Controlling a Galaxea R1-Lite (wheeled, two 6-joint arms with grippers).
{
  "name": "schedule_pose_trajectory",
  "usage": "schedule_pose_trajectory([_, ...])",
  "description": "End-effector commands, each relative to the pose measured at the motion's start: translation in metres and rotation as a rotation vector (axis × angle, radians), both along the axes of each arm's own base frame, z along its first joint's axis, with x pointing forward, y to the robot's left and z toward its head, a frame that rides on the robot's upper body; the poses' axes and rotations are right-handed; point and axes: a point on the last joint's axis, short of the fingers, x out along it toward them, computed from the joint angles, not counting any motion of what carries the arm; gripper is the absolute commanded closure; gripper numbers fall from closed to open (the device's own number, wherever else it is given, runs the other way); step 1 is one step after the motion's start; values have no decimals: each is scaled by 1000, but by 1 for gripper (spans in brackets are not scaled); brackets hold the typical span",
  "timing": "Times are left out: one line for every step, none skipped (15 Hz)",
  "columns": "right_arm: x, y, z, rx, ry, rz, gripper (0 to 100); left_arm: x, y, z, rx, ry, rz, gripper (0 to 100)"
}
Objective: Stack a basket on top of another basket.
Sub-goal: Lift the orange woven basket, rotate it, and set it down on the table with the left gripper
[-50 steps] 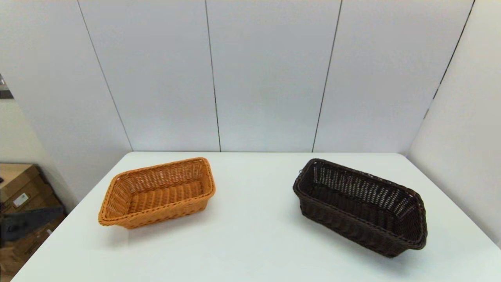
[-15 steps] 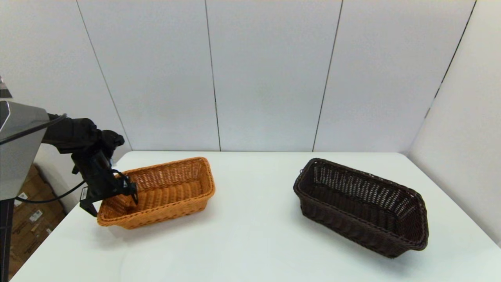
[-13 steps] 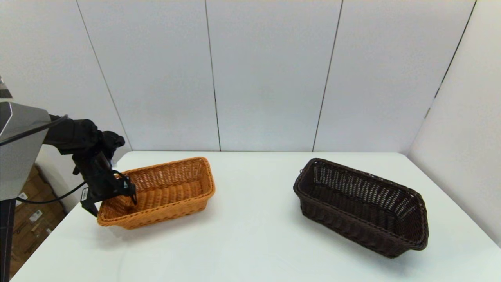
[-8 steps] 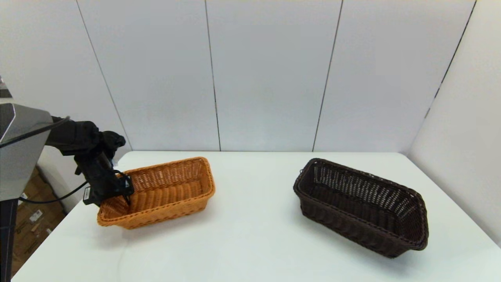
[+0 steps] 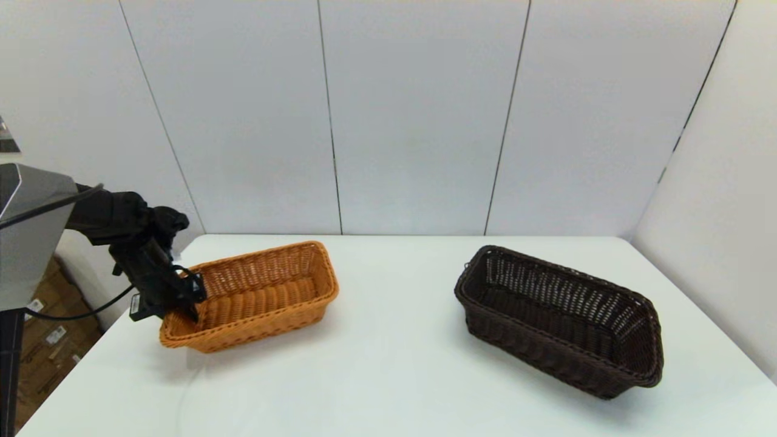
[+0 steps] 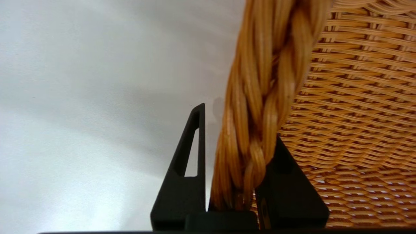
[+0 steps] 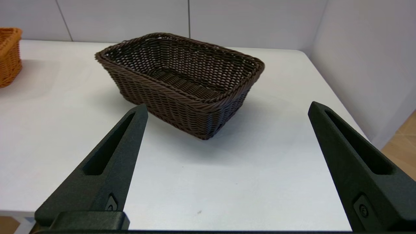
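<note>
Left wrist view shows the left gripper (image 6: 235,175) with its two black fingers (image 6: 187,169) closed on the braided rim of the orange-tan basket (image 6: 341,97): one finger stands outside the rim over the white table (image 6: 81,97), the other sits inside against the woven wall, and the thick braid fills the gap between them. From the head view the left gripper (image 5: 176,300) holds the short end of the orange-tan basket (image 5: 261,297) that faces the table's left edge. That end is still down on the surface, so the basket sits level, and its far end rests on the table (image 5: 388,364) toward the middle. The black arm reaches in from beyond the left edge, with a cable hanging beneath it.

Well apart from it, the dark brown basket (image 5: 558,321) sits flat on the right half of the table, set at an angle, its long side running toward the near right corner. It is open upward and nothing lies inside it.

Right wrist view shows the right gripper (image 7: 227,110) with its fingers (image 7: 107,169) spread wide apart and holding nothing. It hangs near the table's front edge, short of the dark brown basket (image 7: 182,81) and not touching it. A corner of the orange-tan basket (image 7: 8,55) shows at the side of that picture.
</note>
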Motion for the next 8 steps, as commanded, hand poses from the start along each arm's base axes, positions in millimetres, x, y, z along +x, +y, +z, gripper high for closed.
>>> schedule_pose_trajectory([0,0,0,0,2,1,0,-3,4,19,-11,-46,13,100])
schedule_pose_trajectory([0,0,0,0,2,1,0,-5,4,29,-38,-75,11,100])
schedule_pose_trajectory([0,0,0,0,2,1,0,-8,4,39,-69,-106,8,100])
schedule_pose_trajectory([0,0,0,0,2,1,0,-11,2,52,-115,-150,-3,100])
schedule_pose_trajectory([0,0,0,0,2,1,0,-14,1,61,-157,-177,-13,100])
schedule_pose_trajectory([0,0,0,0,2,1,0,-16,-1,67,-202,-197,-28,100])
schedule_pose_trajectory([0,0,0,0,2,1,0,-17,-2,69,-233,-208,-58,100])
schedule_pose_trajectory([0,0,0,0,4,1,0,-19,-3,68,-253,-203,-87,100])
